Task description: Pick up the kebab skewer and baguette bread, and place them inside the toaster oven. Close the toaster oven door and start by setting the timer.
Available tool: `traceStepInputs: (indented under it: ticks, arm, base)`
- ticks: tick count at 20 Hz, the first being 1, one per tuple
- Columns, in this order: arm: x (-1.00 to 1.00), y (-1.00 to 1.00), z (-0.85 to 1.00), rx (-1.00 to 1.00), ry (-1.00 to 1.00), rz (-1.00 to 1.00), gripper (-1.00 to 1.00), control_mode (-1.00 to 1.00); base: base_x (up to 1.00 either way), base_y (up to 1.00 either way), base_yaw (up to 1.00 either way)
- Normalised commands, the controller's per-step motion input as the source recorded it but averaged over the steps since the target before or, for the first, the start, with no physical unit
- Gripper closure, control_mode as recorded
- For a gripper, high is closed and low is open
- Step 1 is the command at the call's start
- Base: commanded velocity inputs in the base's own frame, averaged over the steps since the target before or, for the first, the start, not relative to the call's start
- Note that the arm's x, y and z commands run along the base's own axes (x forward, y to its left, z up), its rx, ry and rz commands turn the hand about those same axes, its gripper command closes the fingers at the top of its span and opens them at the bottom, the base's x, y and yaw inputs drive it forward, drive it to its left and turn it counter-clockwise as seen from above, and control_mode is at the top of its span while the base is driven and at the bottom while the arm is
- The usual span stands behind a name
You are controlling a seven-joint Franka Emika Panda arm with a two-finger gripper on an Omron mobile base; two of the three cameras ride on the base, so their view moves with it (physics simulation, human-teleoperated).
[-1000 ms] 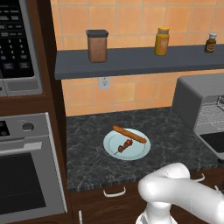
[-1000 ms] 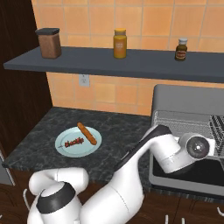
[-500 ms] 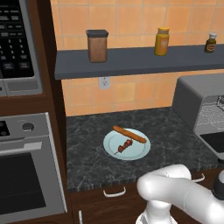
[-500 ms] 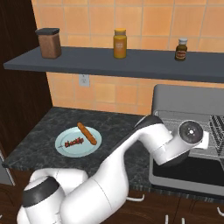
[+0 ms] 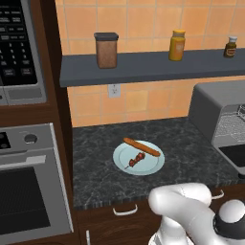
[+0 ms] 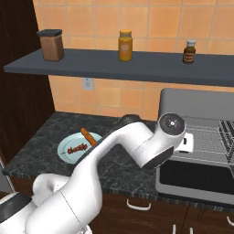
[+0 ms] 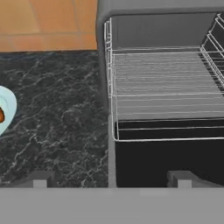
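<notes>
The toaster oven (image 6: 196,103) stands at the right of the counter with its door (image 6: 201,176) folded down, so the wire rack (image 7: 162,87) shows. My gripper (image 7: 111,179) is open and empty; it hovers over the oven's front left corner and the lowered door (image 7: 166,162). In the right base view the gripper (image 6: 185,144) hangs at the oven's left edge. The baguette bread (image 5: 142,147) and the kebab skewer (image 5: 136,159) lie side by side on a pale plate (image 5: 125,155), left of the oven. They are the baguette (image 6: 90,137), skewer (image 6: 77,148) and plate (image 6: 64,151) again in the right base view. The plate's rim (image 7: 8,107) shows at the hand view's left edge.
A shelf (image 5: 143,67) above the counter carries a brown canister (image 5: 106,50), a yellow jar (image 5: 177,45) and a small dark bottle (image 5: 230,47). A built-in oven (image 5: 28,186) and a microwave (image 5: 19,52) fill the left side. Dark counter (image 5: 182,148) lies between plate and toaster oven.
The hand has swung left and upward from in front of the oven's open door to its left edge. The jaws stayed open; plate and food have not moved.
</notes>
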Motion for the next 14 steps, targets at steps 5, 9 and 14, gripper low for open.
traceStepInputs:
  ticks: [5, 9, 14]
  arm:
    - [-0.38, 1.00, 0.02, 0.00, 0.15, 0.08, -1.00, -1.00]
    - [-0.22, 0.99, 0.01, 0.00, 0.17, 0.13, -1.00, -1.00]
    - [-0.05, 0.99, 0.00, 0.00, 0.20, 0.12, -1.00, -1.00]
  base:
    - [0.00, 0.00, 0.00]
    - [0.00, 0.00, 0.00]
    - [0.00, 0.00, 0.00]
